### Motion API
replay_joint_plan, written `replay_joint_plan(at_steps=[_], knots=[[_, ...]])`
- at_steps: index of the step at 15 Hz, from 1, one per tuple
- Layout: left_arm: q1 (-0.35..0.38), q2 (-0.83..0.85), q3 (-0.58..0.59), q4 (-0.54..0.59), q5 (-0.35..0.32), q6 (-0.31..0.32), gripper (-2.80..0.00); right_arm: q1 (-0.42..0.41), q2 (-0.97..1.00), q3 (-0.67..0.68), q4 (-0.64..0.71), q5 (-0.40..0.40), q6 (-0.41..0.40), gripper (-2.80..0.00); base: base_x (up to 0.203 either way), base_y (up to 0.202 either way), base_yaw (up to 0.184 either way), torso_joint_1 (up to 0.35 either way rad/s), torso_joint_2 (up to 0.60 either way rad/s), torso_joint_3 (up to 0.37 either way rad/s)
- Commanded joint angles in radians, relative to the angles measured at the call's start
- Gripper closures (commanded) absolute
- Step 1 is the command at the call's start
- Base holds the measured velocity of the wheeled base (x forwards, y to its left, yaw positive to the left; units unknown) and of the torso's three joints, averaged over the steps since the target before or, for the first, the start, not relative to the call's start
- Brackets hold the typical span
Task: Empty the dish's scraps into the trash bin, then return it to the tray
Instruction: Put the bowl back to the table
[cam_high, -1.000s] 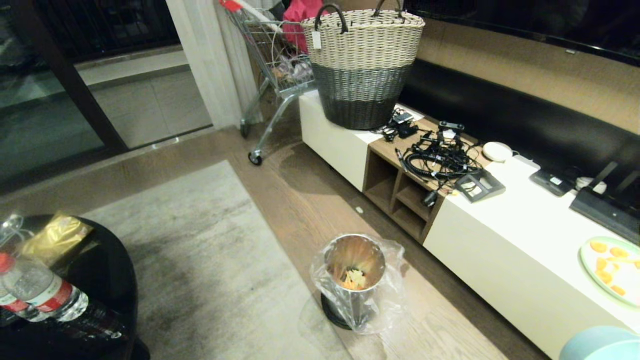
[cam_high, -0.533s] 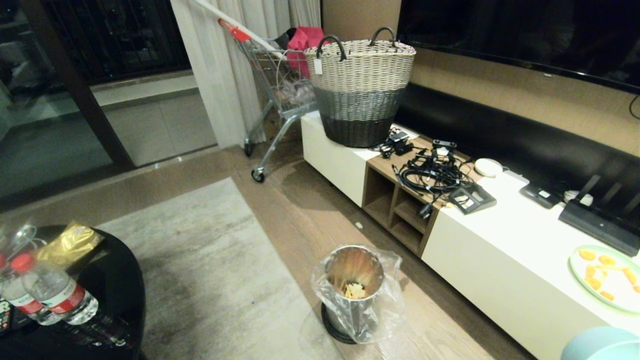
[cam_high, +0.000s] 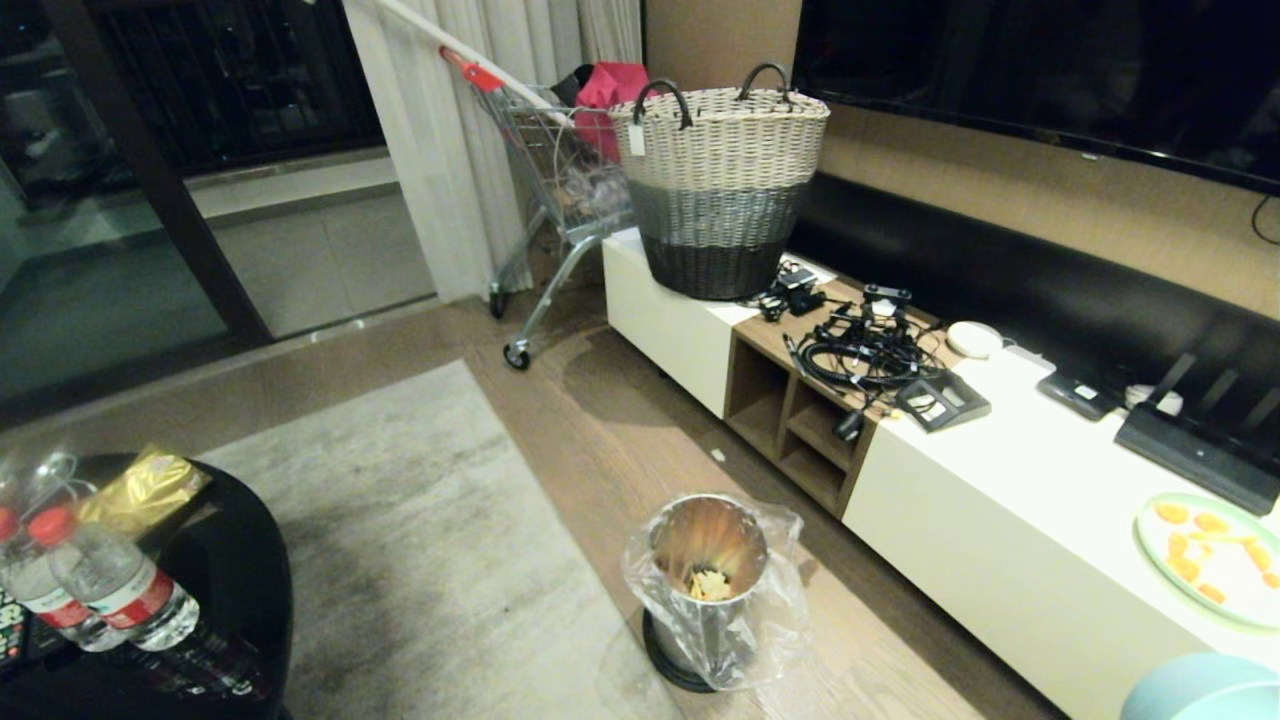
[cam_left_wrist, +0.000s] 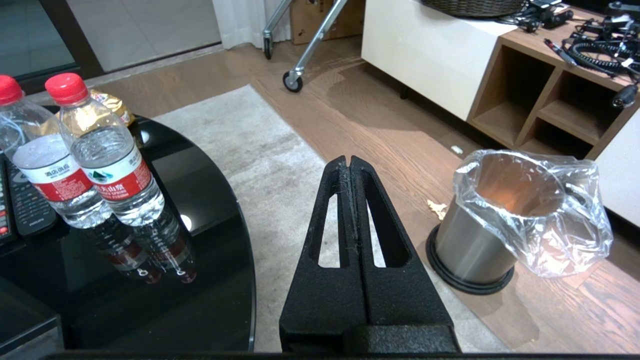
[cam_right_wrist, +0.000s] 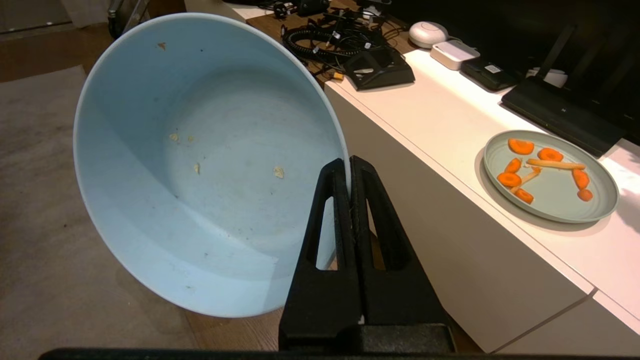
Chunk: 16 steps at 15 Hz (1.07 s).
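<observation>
The pale-blue dish (cam_right_wrist: 210, 165) hangs tipped on its side over the floor, with my right gripper (cam_right_wrist: 350, 162) shut on its rim. Only a few crumbs cling inside it. Just its edge (cam_high: 1200, 690) shows at the head view's bottom right corner. The metal trash bin (cam_high: 708, 540), lined with a clear bag, stands on the wood floor with yellow and orange scraps (cam_high: 709, 584) at its bottom. My left gripper (cam_left_wrist: 348, 161) is shut and empty, held over the rug to the left of the bin (cam_left_wrist: 480, 240). The tray is out of view.
A long white cabinet (cam_high: 1000, 500) runs along the right, bearing a plate of carrot slices (cam_high: 1210, 555), tangled cables (cam_high: 865, 345) and a wicker basket (cam_high: 722, 190). At the left is a black round table (cam_high: 200, 590) with water bottles (cam_high: 110, 595). One scrap (cam_left_wrist: 438, 208) lies on the floor by the bin.
The whole head view has tilted upward, so more of the wall and window shows and everything sits lower in the picture. The bin and the dish's edge keep their places.
</observation>
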<state>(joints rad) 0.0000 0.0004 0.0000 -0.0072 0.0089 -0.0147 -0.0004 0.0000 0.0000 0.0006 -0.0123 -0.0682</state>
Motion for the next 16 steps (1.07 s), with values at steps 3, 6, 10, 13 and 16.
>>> replay_joint_plan(at_steps=[3, 6, 10, 13, 16], knots=[[0.000, 0.000, 0.000, 0.000, 0.000, -0.001, 0.00, 0.000, 0.000, 0.000, 0.000, 0.000, -0.001, 0.00, 0.000, 0.000, 0.000, -0.003, 0.00, 0.008], [0.000, 0.000, 0.000, 0.000, 0.000, -0.002, 0.00, 0.000, 0.000, 0.000, -0.001, 0.000, -0.001, 0.00, 0.000, 0.000, 0.000, 0.000, 0.00, 0.000], [0.000, 0.000, 0.000, 0.000, 0.000, -0.002, 0.00, 0.000, 0.001, 0.000, 0.000, 0.000, -0.001, 0.00, -0.097, 0.000, -0.001, 0.001, 0.00, 0.000], [0.000, 0.000, 0.000, 0.000, 0.000, -0.004, 0.00, 0.000, 0.002, 0.000, 0.000, 0.000, -0.001, 0.00, -0.184, 0.000, -0.002, 0.001, 0.00, 0.004], [0.000, 0.000, 0.000, 0.000, 0.000, -0.003, 0.00, -0.001, 0.001, 0.000, 0.001, 0.000, -0.001, 0.00, -0.186, 0.000, -0.001, 0.003, 0.00, 0.003]])
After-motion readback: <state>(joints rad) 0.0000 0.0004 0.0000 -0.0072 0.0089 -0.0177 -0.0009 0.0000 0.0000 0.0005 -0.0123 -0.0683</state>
